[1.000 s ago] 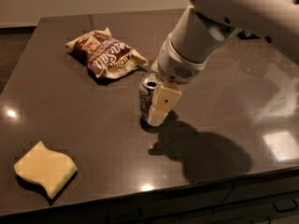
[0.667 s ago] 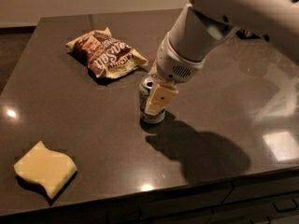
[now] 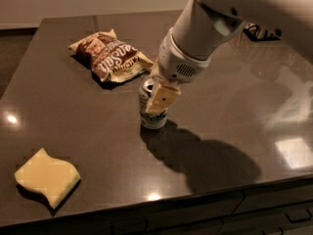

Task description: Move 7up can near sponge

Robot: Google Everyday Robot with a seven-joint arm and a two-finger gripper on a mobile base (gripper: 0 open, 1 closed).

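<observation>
— Where is the gripper [image 3: 157,102] now?
— At the end of the white arm [image 3: 205,38], over the middle of the desk [image 3: 73,111] and right at the 7up can [image 3: 152,117]. A second ago its pale yellow end sat off the can's right side. It has since slid left and now covers the can's upper front.
— Has it taken hold?
— I cannot tell. What lies behind the can is hidden.
— And the can itself?
— Upright on the desk in about the same spot as before, just in front of the brown chip bag [image 3: 111,57]. The sponge [image 3: 47,176] lies flat near the front left corner, well apart from the can, and has not moved.
</observation>
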